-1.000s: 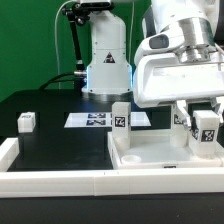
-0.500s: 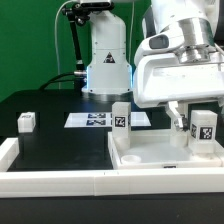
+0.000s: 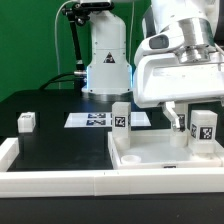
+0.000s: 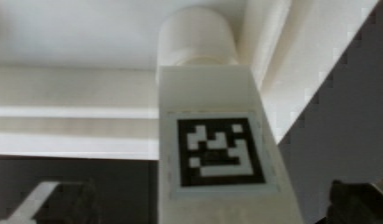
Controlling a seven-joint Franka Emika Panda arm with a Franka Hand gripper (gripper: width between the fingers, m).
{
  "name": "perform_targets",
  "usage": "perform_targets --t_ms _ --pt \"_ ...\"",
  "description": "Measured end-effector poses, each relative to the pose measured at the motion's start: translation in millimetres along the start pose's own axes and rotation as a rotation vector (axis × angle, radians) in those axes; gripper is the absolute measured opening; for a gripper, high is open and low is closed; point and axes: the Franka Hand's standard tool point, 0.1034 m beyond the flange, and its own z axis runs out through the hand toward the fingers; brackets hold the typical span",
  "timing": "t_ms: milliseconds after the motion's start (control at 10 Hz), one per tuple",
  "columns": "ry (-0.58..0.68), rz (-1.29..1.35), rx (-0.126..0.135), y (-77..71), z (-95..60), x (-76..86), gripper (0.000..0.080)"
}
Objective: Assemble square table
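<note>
The white square slab (image 3: 150, 158) lies rimmed face up at the exterior view's right. Two tagged white posts stand on it: one at its far left corner (image 3: 120, 116) and one at its far right (image 3: 206, 128). My gripper (image 3: 198, 122) is open and straddles the right post, with gaps on both sides. In the wrist view that post (image 4: 214, 120) stands between my dark fingertips (image 4: 42, 203), with my gripper (image 4: 202, 205) not touching it and the slab (image 4: 72, 100) behind it. A third small post (image 3: 27, 121) lies on the black table at the left.
The marker board (image 3: 95, 119) lies flat behind the slab. A long white rail (image 3: 55, 181) edges the table's front and left. The arm's white base (image 3: 107, 62) stands at the back.
My fingers have spread apart and let go of the right post, which stays standing on the slab. Nothing else has moved in the last half second.
</note>
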Motion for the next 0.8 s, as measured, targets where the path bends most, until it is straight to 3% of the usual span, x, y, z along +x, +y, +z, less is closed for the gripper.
perform_targets --t_ms 200,400,600,700,800 --pt "-0.029 -0.002 0.012 -0.2 -14.2 12.6 0.0649" --pt "-0.043 -0.003 0.015 1.7 -16.2 14.8 0.0649" --pt "-0.194 0.004 0.053 -5.1 -13.4 5.8 0.0649" --pt "-0.216 0.010 0.053 0.3 -11.6 10.9 0.0649" --pt "-0.323 0.018 0.073 0.3 -9.0 2.8 0.0649"
